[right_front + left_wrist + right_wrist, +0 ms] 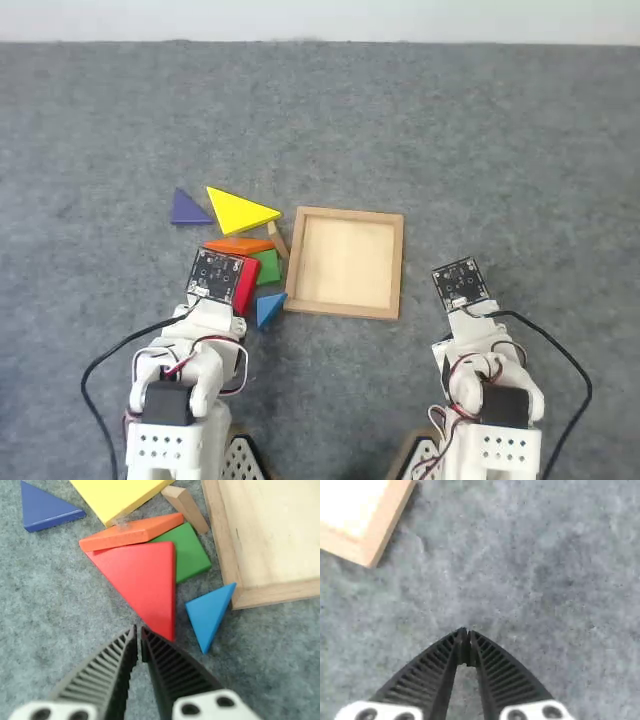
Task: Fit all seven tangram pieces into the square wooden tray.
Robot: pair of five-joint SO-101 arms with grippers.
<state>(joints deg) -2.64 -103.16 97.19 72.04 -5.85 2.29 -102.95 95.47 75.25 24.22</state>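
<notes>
The square wooden tray [396, 268] lies mid-table with nothing inside it; its corner shows in both wrist views [235, 580] [380, 545]. Left of it the pieces cluster: a purple triangle [186, 208] [45, 507], a yellow triangle [238, 210] [117, 495], an orange piece [240, 245] [130, 531], a green piece [267, 265] [187, 552], a large red triangle [245, 285] [142, 582], a small blue triangle [268, 307] [210, 615] and a plain wood piece [278, 240] [185, 507]. My left gripper [138, 630] is shut, its tips at the red triangle's near point. My right gripper [466, 632] is shut over bare carpet, off the tray's near right corner.
Grey carpet [500, 150] covers the whole table. The two arm bases stand at the near edge, left [175, 410] and right [490, 410], with black cables looping beside them.
</notes>
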